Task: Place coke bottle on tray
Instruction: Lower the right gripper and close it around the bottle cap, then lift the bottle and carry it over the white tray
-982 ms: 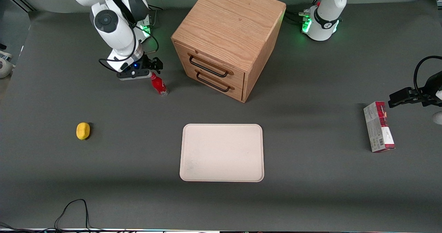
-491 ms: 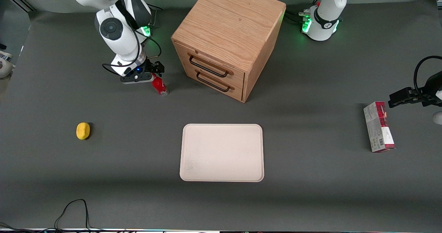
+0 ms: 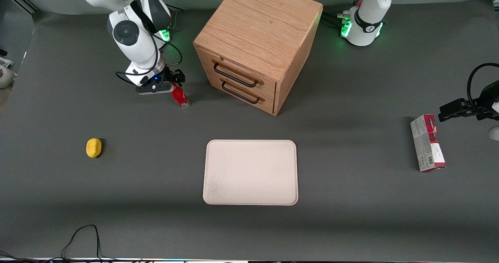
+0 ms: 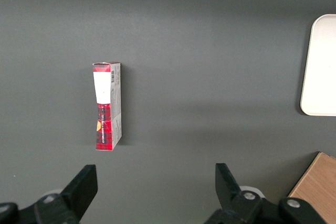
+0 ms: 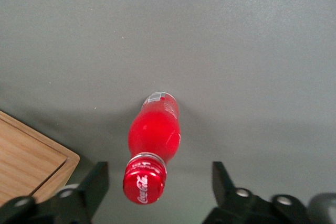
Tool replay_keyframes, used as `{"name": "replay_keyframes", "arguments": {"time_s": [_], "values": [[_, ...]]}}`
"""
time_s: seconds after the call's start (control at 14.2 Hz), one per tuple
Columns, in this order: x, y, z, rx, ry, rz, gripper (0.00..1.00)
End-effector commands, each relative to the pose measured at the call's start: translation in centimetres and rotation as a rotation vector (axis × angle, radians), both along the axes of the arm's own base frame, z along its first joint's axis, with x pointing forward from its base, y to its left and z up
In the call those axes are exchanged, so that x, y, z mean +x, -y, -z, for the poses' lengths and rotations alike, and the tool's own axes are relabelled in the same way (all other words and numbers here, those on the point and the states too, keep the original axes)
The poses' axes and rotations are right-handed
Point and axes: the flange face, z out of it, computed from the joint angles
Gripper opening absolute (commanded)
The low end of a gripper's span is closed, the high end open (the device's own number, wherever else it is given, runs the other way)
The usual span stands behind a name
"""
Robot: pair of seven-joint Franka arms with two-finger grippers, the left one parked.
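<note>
The small red coke bottle stands upright on the dark table, beside the wooden cabinet and toward the working arm's end. My gripper hangs just above its cap, fingers open. In the right wrist view the bottle shows from above, its red cap between the two spread fingers of my gripper, touching neither. The pale beige tray lies flat on the table, nearer the front camera than the cabinet; its rim also shows in the left wrist view.
The wooden drawer cabinet stands close beside the bottle; its corner shows in the right wrist view. A yellow lemon-like object lies toward the working arm's end. A red-and-grey box lies toward the parked arm's end.
My gripper has moved down a little, still over the bottle's cap. The bottle has not moved.
</note>
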Motion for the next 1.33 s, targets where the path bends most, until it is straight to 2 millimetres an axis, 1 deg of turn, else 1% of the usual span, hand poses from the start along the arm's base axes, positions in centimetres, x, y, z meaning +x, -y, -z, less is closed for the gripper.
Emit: {"name": "replay_keyframes", "arguments": {"time_s": [0.0,0.14,0.21,0.28,0.49,0.56,0.63,0.7,0.84,1.05,1.26], "values": [[-0.1,-0.2,0.0,-0.011,0.016,0.011,0.49],[-0.2,-0.3,0.0,-0.012,0.012,0.009,0.33],[-0.2,-0.4,0.0,-0.011,0.011,0.011,0.28],[-0.2,-0.4,0.0,-0.011,0.011,0.011,0.25],[0.0,-0.4,-0.2,-0.011,0.009,0.013,0.24],[0.2,-0.4,-0.6,-0.011,0.009,0.016,0.24],[0.7,-0.6,-1.6,-0.009,0.012,0.018,0.23],[1.2,-0.7,-3.0,-0.013,0.002,0.021,0.22],[2.7,-1.2,-7.0,-0.023,-0.021,0.017,0.22],[4.7,-2.0,-14.3,-0.028,-0.032,0.015,0.22],[5.7,-2.4,-21.1,-0.015,-0.008,0.017,0.22]]}}
